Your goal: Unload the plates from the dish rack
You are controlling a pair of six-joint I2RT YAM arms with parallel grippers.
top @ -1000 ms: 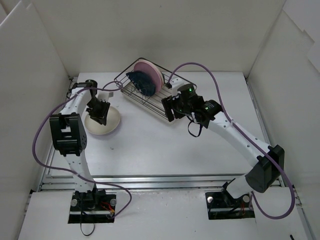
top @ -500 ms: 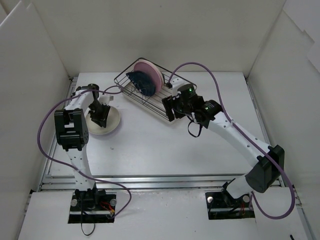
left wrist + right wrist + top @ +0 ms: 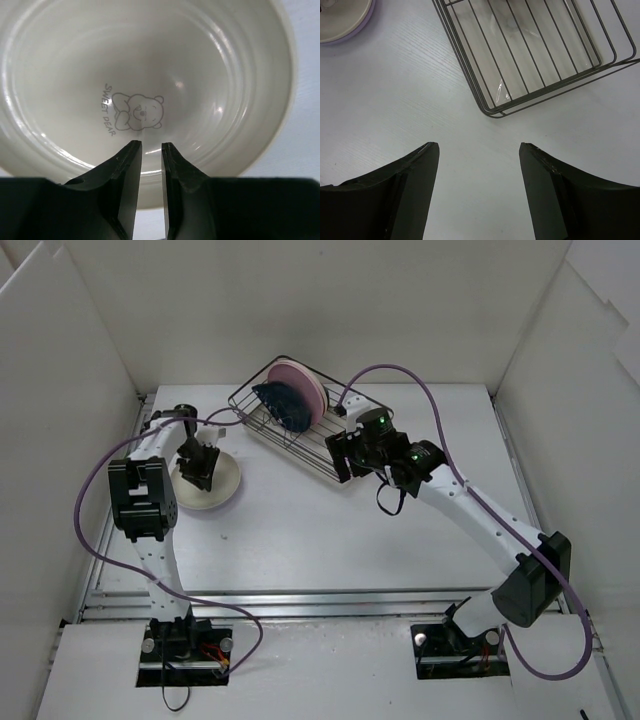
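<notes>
Left tool ajar over cream plate

The dark wire dish rack at twelve o'clock holds a pink plate and a dark blue plate upright at its eleven-o'clock end. A cream plate lies flat at nine o'clock.

Well left of the dish rack: left arm folded tight, elbow high, wrist turned down, left gripper pointing downward, jaws parted by only a narrow slit, nothing between them. At the rack's near right end: right arm stretched forward from its base, right gripper aimed down just off the corner, jaws wide apart, empty.
</notes>
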